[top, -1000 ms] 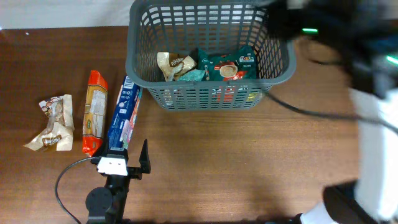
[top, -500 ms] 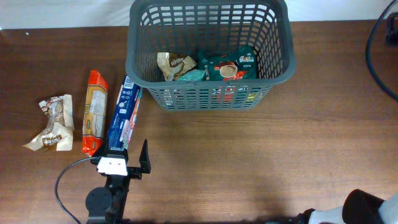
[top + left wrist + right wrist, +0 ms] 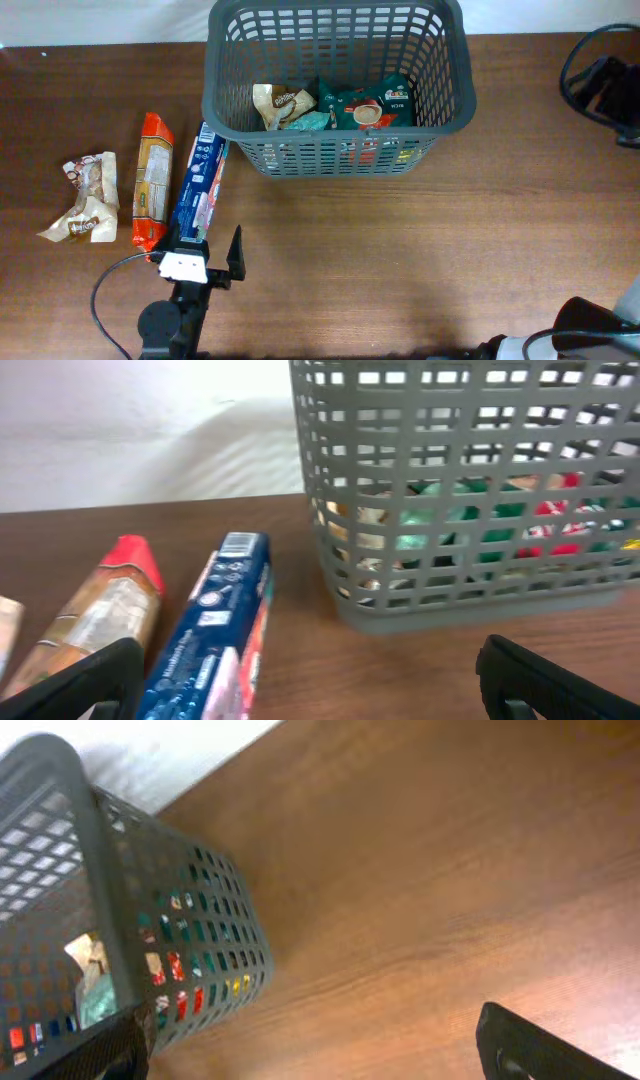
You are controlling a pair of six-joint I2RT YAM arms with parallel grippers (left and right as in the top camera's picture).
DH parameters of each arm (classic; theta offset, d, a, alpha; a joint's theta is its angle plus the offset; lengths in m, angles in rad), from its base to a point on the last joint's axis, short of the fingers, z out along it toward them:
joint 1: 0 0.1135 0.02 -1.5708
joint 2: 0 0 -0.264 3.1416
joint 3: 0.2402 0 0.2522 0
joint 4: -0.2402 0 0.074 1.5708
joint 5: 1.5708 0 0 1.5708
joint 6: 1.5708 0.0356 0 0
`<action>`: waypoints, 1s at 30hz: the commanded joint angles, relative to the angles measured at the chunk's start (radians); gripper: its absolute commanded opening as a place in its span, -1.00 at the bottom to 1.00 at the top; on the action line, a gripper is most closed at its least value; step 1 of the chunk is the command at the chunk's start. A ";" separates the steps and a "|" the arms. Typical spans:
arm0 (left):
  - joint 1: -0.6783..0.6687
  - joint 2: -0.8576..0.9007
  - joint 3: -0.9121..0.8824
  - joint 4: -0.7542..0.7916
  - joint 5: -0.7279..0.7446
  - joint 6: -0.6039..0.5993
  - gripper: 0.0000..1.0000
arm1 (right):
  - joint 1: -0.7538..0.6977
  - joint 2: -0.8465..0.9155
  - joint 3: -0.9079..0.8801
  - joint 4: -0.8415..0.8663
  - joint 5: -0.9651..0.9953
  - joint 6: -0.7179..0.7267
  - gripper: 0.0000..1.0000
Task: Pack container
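The dark grey slotted basket (image 3: 340, 140) stands at the back middle of the table, holding a green packet (image 3: 368, 105), a beige packet (image 3: 280, 105) and others. A blue packet (image 3: 198, 180), an orange packet (image 3: 152, 180) and a crumpled brown-and-white packet (image 3: 85, 195) lie on the table to its left. My left gripper (image 3: 203, 252) is open and empty, well above the table at the near end of the blue packet (image 3: 215, 620), facing the basket (image 3: 460, 490). My right gripper (image 3: 310, 1050) is open and empty, to the right of the basket (image 3: 110, 920).
The orange packet (image 3: 110, 605) lies left of the blue one in the left wrist view. The right arm (image 3: 603, 85) with its cable shows dark at the right edge of the overhead view. A white wall lies behind the table.
The right arm has left the space over the basket's right side and moved out to the right edge of the view. The left gripper has barely moved.
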 commanded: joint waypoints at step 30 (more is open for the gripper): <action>0.000 1.400 1.263 -1.078 -0.021 0.198 0.89 | -0.005 -0.009 -0.018 -0.001 -0.019 0.008 0.99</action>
